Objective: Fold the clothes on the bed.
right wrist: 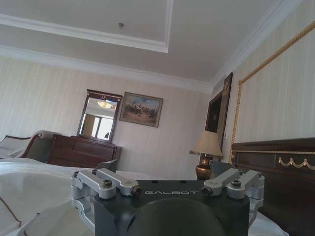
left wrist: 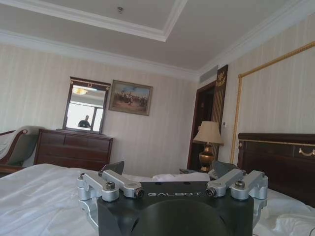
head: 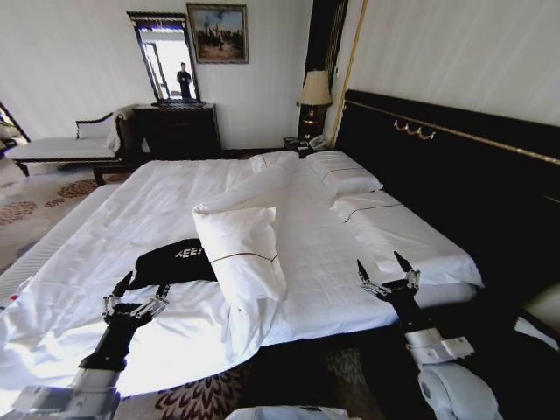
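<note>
Both grippers hover low over the near edge of the bed (head: 131, 206), the left gripper (head: 136, 291) and the right gripper (head: 385, 273) each with fingers spread apart and grasping nothing. Folding looks not yet begun, in my judgement. Just beyond the left gripper lies the black T-shirt (head: 175, 261), bunched in a dark heap on the white sheet, its white letters partly visible. One side of it is hidden under a white pillow (head: 241, 245), so the whole folding work remains.
</note>
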You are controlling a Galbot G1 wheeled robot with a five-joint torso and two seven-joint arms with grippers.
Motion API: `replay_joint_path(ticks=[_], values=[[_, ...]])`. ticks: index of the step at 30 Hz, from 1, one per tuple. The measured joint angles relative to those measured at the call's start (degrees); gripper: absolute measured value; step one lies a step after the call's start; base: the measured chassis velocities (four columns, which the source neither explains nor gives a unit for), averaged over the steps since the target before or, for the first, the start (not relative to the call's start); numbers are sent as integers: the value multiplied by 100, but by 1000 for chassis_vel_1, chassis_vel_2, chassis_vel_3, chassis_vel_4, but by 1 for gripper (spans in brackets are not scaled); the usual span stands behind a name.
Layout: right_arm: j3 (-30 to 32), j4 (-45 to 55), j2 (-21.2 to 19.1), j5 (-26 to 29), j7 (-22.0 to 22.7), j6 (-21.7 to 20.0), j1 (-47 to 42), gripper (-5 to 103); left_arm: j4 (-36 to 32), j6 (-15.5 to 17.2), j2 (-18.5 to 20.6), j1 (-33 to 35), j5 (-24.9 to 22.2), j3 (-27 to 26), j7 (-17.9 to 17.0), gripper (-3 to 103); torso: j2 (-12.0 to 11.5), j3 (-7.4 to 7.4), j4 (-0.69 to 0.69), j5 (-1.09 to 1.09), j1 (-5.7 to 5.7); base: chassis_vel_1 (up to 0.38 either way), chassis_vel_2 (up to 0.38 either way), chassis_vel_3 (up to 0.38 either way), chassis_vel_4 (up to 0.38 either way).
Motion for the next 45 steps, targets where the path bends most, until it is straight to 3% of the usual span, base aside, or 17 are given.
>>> replay_joint_path(ticks=[12, 20, 22, 23, 25, 26, 28, 29, 31, 32, 33, 38, 45], values=[[-39, -43, 12, 23, 4, 31, 24, 100, 22, -30, -33, 1, 1, 8, 24, 100, -1, 2, 1, 0, 3, 219, 218, -200, -221], [-161, -68, -40, 438, 17, 84, 115, 100, 35, -76, -66, 22, 16, -6, 45, 100, 1, 0, -1, -6, 2, 185, 147, -163, -172], [-291, -85, -171, 911, 35, 6, 233, 100, 15, -99, -103, 44, 26, -15, 61, 100, 2, -1, 4, -2, 0, 78, -11, -4, -20], [-355, -103, -257, 1163, 69, -49, 299, 100, 15, -116, -114, 48, 42, -19, 64, 100, 1, 0, 0, 1, 0, 0, 0, 0, 0], [-406, -117, -315, 1317, 90, -86, 347, 100, 17, -130, -122, 50, 59, -21, 65, 100, 1, 0, 0, 2, 0, 0, 0, 0, 0], [-506, -148, -431, 1591, 123, -165, 442, 100, 35, -160, -132, 55, 100, -28, 67, 100, 0, 1, 0, 7, 1, -61, -46, 5, 28], [-788, -247, -873, 2686, 166, -417, 720, 100, 84, -220, -147, 79, 148, -45, 68, 100, -1, 2, -1, 5, 3, -67, -48, 38, 15], [-788, -247, -873, 2686, 166, -417, 720, 100, 84, -220, -147, 79, 148, -45, 68, 100, -1, 2, -1, 5, 3, -67, -18, 50, 15], [-954, -330, -1133, 3440, 183, -645, 916, 100, 97, -237, -151, 90, 150, -64, 68, 100, -1, 2, 0, 2, 4, -61, -18, 45, 14], [-1084, -464, -1362, 4144, 265, -969, 1206, 100, 101, -241, -157, 93, 149, -85, 68, 100, -1, 2, 1, 3, 4, 0, 0, 0, 0], [-1365, -1024, -1796, 5707, 782, -1695, 2025, 100, 138, -254, -169, 107, 141, -139, 67, 100, 0, 1, 2, -3, 2, 0, 0, 0, 0], [-1900, -2050, -2059, 6507, 922, -2099, 3152, 100, 247, -282, -184, 103, 147, -174, 69, 100, -1, 1, -1, 2, 1, 0, 0, 0, 0], [-2694, -3225, -2071, 6915, 1240, -2621, 4552, 100, 363, -240, -189, 29, 156, -217, 67, 100, -2, 3, 0, 1, 4, 0, 0, 0, 0]])
